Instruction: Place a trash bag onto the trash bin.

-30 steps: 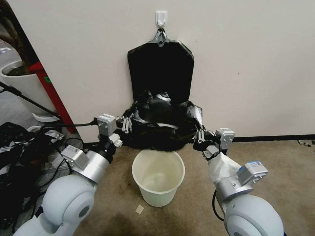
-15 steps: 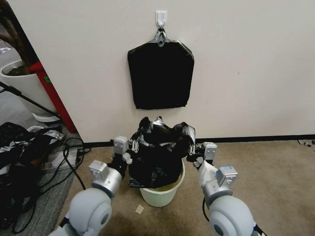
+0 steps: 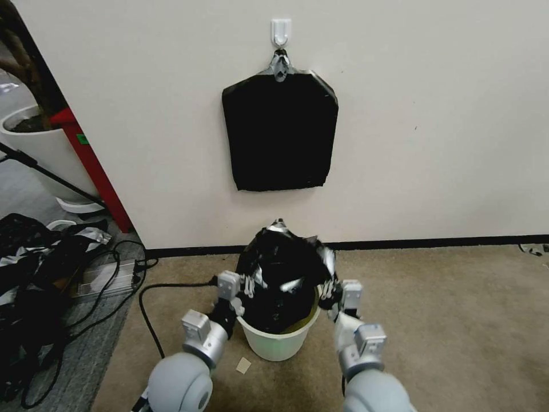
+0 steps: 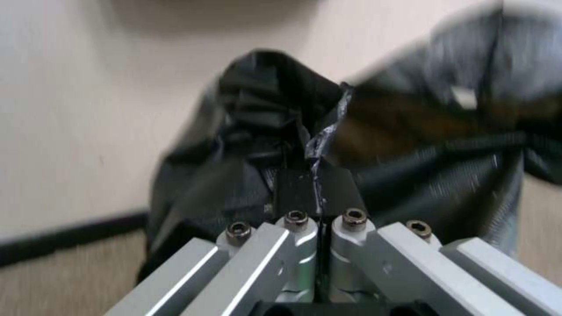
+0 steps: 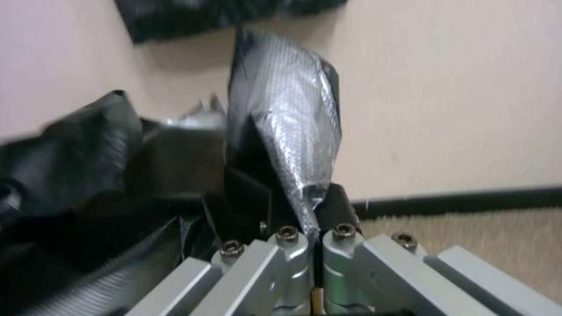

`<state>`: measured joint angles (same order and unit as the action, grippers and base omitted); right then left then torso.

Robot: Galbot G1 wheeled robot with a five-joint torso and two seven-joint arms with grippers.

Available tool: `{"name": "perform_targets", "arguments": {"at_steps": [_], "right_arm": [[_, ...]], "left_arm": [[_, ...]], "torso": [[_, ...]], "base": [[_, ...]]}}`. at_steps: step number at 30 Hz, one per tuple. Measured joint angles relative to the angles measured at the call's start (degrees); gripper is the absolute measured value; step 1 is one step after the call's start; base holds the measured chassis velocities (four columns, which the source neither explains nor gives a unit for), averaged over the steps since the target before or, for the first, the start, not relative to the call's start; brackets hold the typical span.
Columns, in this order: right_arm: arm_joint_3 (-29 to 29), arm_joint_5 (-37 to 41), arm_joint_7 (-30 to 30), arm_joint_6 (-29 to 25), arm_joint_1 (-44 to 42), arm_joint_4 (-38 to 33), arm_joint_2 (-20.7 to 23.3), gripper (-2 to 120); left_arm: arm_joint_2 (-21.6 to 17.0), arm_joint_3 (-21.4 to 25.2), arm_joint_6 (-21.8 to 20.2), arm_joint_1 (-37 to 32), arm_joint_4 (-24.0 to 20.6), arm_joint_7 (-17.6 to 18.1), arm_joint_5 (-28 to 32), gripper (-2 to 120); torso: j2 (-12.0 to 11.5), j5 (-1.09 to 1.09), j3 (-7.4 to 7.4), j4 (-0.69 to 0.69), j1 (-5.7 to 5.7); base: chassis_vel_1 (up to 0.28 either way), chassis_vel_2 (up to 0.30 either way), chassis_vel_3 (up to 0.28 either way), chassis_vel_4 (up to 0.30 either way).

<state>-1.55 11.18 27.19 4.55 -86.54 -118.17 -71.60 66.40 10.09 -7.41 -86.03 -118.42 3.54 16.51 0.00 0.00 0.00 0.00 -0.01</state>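
The glossy black trash bag bulges up out of the cream-white trash bin on the carpet by the wall, its lower part inside the bin. My left gripper is shut on the bag's edge at the bin's left rim. At the right rim, my right gripper is shut on the opposite edge. In the left wrist view the film is pinched between the closed pads. A silvery fold of the bag rises from the closed pads in the right wrist view.
A flat black pack hangs from a white hook on the wall above the bin. A jumble of black fabric and cables lies at the left, with a cable crossing the carpet. A white plant pot and red post stand behind.
Both grippers have come down and inward with the bag, from above the bin to its rim. The bag has dropped into the bin and now bulges above it.
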Motion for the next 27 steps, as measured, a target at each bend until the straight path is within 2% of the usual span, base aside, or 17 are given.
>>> {"name": "perform_targets", "arguments": {"at_steps": [3,6,9,11,13,16,18,20,27], "right_arm": [[1.5,0.5,1.6,0.4,-0.2,0.7,0.3,0],[3.3,3.2,6.4,3.3,-0.3,-0.2,1.6,0],[3.9,5.2,8.8,5.0,-0.5,-1.9,2.6,0],[4.7,8.6,12.4,7.8,-1.5,-5.6,4.6,0],[4.7,9.3,13.2,8.6,-2.0,-6.8,5.2,0],[4.9,10.9,15.8,10.9,-3.8,-10.2,7.3,0],[4.9,10.9,16.2,11.2,-4.0,-10.6,7.8,0],[4.8,11.3,17.4,12.4,-4.3,-11.0,9.5,0],[4.7,11.3,18.3,15.7,-3.6,-10.1,11.9,0]], "left_arm": [[-1.1,-2.4,-0.7,-1.0,0.6,1.8,-1.0,0],[-3.2,-6.1,-0.9,-2.9,0.7,6.1,-1.2,0],[-4.1,-7.2,-0.9,-3.7,-0.1,8.0,-1.2,0],[-5.6,-8.4,-0.9,-5.2,-3.0,11.7,-1.1,0],[-5.9,-8.4,-1.0,-5.5,-3.9,12.6,-1.0,0],[-8.0,-8.3,-2.9,-6.7,-8.9,16.7,-0.4,0],[-8.5,-8.2,-3.5,-6.9,-9.8,17.4,-0.1,0],[-10.7,-7.7,-5.8,-7.6,-13.0,19.8,1.0,0],[-14.4,-7.0,-8.5,-9.1,-16.7,24.7,1.6,0]], "torso": [[0.0,0.0,0.0,0.0,0.0],[0.0,0.0,0.0,0.0,0.0],[0.0,-0.01,0.0,0.01,0.0],[0.0,0.0,0.0,0.0,0.0],[0.0,0.0,0.0,0.01,0.0],[0.0,0.0,0.0,0.0,0.0],[0.0,0.0,0.0,0.0,0.0],[0.0,0.0,0.0,0.0,0.0],[0.0,0.0,0.0,0.0,0.0]], "base": [[0.0,0.0,0.0,0.0],[0.0,0.0,0.0,0.0],[0.0,0.0,0.0,0.0],[0.0,0.0,0.0,0.0],[0.0,0.0,0.0,0.0],[0.0,0.0,0.0,0.0],[0.0,0.0,0.0,0.0],[0.0,0.0,0.0,0.0],[0.0,0.0,0.0,0.0]]}}
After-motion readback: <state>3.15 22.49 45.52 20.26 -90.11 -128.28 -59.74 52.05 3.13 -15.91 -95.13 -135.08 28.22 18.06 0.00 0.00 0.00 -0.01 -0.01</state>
